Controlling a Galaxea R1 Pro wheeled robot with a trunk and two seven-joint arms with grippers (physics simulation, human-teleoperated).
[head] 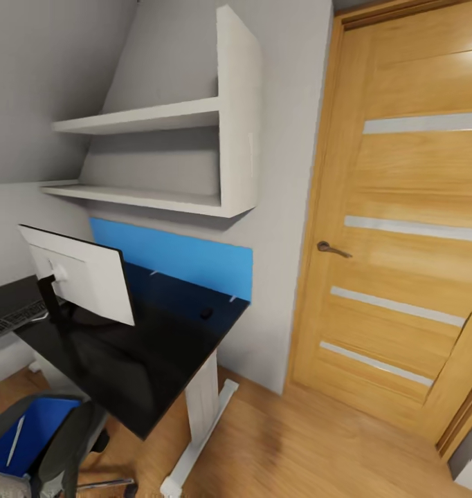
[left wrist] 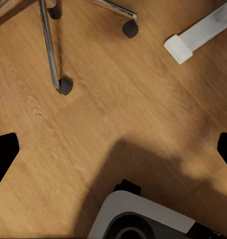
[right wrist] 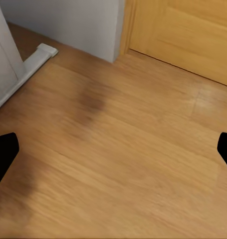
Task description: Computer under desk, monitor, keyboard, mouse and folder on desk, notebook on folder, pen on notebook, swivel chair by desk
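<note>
Both grippers spread wide, empty; wide white monitor [head: 80, 277] on black desk [head: 160, 353]; bright blue folder [head: 32, 432] remains on grey swivel chair [head: 63, 443].

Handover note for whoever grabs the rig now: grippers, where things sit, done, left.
Left gripper and right gripper: both open, empty, hanging over bare floor.
Monitor on the desk, seen from its back. Keyboard on the desk beside it. Small dark item, likely the mouse, near the desk's back edge.
Folder on the chair, pen lying on it.
Left: folder to desk, notebook and pen stacked, mouse by keyboard, chair parked.
</note>
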